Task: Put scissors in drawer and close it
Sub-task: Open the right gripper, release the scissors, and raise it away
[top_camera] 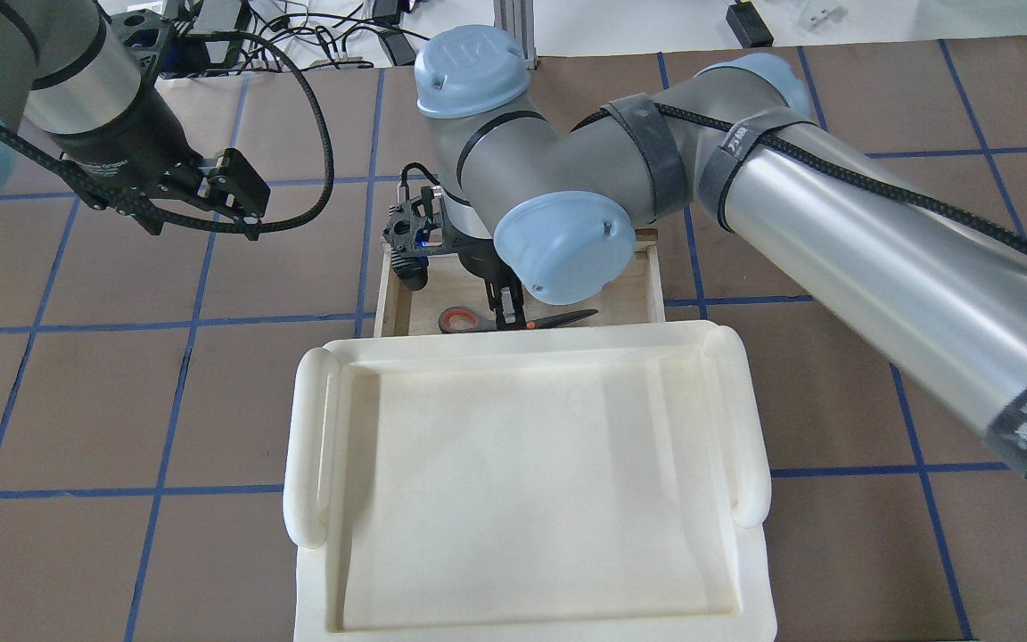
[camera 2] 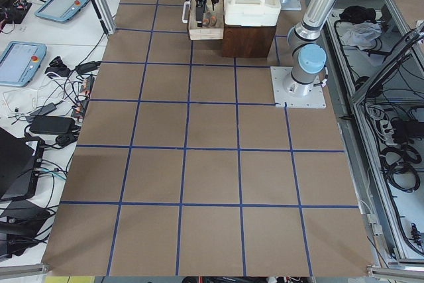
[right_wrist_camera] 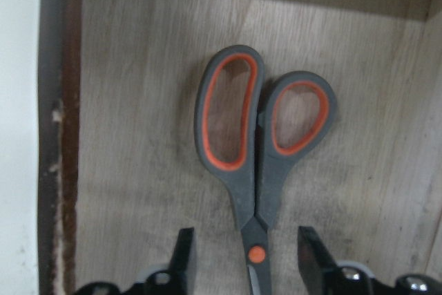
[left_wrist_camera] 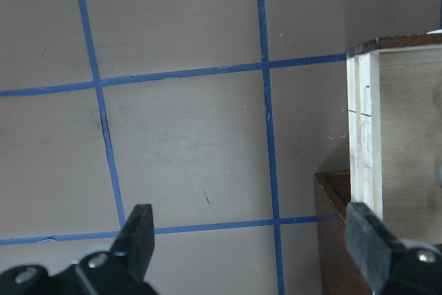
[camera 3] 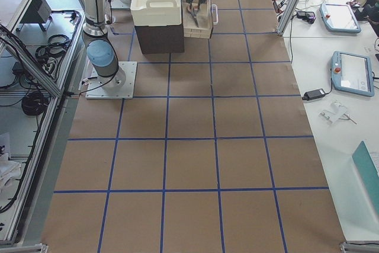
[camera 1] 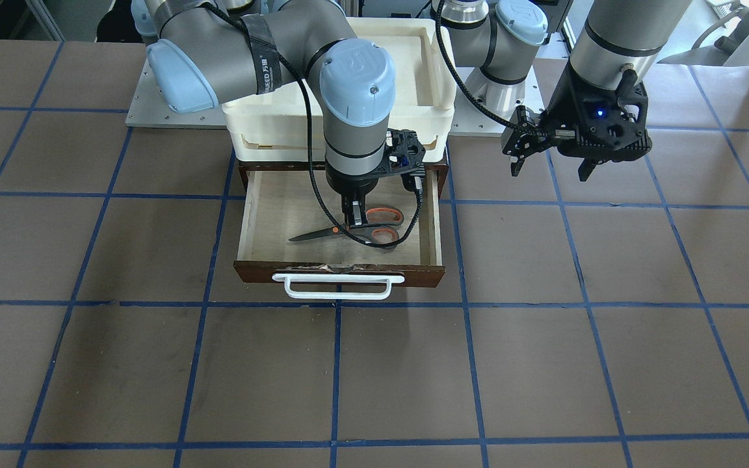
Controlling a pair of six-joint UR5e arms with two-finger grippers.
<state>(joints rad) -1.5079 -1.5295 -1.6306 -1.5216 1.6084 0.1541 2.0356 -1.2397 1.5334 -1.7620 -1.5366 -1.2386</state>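
The scissors (camera 1: 365,231), with grey handles lined orange, lie flat on the floor of the open wooden drawer (camera 1: 339,272), blades toward the view's left. My right gripper (camera 1: 355,218) reaches down into the drawer. In the right wrist view its fingers (right_wrist_camera: 185,253) stand open on either side of the scissors (right_wrist_camera: 255,150) near the pivot, not gripping. The overhead view shows the scissors (top_camera: 513,319) partly under the right gripper (top_camera: 509,310). My left gripper (camera 1: 551,168) is open and empty above the table beside the drawer (left_wrist_camera: 407,136). The white bar handle (camera 1: 339,287) faces away from the robot.
A cream-white plastic tray (top_camera: 308,446) sits on top of the dark cabinet behind the drawer and hides the drawer's back part from overhead. The brown table with blue grid lines (camera 1: 543,364) spreads in front. The right arm's cable (camera 1: 413,221) loops beside its wrist.
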